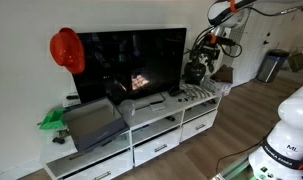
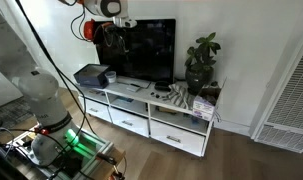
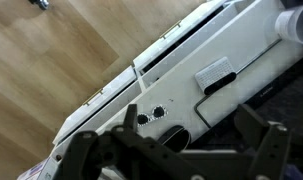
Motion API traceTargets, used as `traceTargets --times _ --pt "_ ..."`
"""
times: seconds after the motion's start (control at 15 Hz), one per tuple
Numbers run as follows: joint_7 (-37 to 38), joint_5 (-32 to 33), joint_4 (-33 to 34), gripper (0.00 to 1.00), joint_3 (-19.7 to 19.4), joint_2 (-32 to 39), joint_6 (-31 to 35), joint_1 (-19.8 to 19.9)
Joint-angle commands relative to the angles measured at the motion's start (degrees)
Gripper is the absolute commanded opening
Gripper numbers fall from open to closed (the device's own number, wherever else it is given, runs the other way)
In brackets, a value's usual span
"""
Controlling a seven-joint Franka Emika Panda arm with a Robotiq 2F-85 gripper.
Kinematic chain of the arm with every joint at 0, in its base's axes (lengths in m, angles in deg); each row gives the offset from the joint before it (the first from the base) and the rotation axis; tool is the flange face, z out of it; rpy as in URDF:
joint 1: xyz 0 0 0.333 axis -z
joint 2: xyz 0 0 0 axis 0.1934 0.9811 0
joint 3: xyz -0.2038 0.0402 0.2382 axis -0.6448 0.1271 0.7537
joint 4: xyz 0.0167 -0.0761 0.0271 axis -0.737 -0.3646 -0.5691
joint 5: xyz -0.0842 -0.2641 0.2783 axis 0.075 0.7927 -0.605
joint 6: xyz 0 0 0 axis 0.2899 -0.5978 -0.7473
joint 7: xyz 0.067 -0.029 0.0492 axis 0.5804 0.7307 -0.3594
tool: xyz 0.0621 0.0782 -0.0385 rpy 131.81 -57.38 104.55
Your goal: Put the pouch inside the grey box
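The grey box (image 1: pixel 91 124) is wide, shallow and dark grey. It lies on the left end of the white cabinet, and also shows in an exterior view (image 2: pixel 92 74). In the wrist view a small dark oval thing (image 3: pixel 177 128) lies on the cabinet top; it looks like the pouch. It may be the dark item near the TV foot (image 1: pixel 176 92) (image 2: pixel 161 96). My gripper (image 3: pixel 174 145) is open and empty, high above the cabinet, with the dark thing between its fingers in the picture. The gripper also shows in both exterior views (image 1: pixel 214 42) (image 2: pixel 113 40).
A TV (image 1: pixel 131 62) stands on the white cabinet (image 1: pixel 196 112). A pale grey flat unit (image 3: pixel 216 75) lies before it. A green object (image 1: pixel 53 120) and a red item (image 1: pixel 66 50) are at the left. A plant (image 2: pixel 201 62) stands at the right end.
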Motion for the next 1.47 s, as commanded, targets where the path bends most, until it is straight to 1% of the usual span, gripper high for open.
traceTargets --times 0.0,0.27,0.53,0.67,0.73,0.87,1.33,1.4 --pt "4.26 -7.13 7.56 1.0 -1.69 11.34 3.67 -0.15" --pt "9.52 -12.4 10.55 1.0 -3.15 21.03 13.53 -0.09" --pt "9.19 -17.65 13.26 1.0 -3.86 29.23 21.64 0.57" --pt "9.16 -18.18 14.79 1.0 -4.27 33.05 24.45 0.78" --pt "8.45 -16.34 11.9 1.0 -4.45 29.45 22.8 0.17" --pt "8.34 -16.33 12.31 1.0 -4.58 31.18 23.41 0.22" --pt "8.35 -16.31 12.32 1.0 -4.55 30.45 23.41 0.06" --pt "7.98 -16.56 13.76 1.0 -4.4 31.87 22.25 0.45"
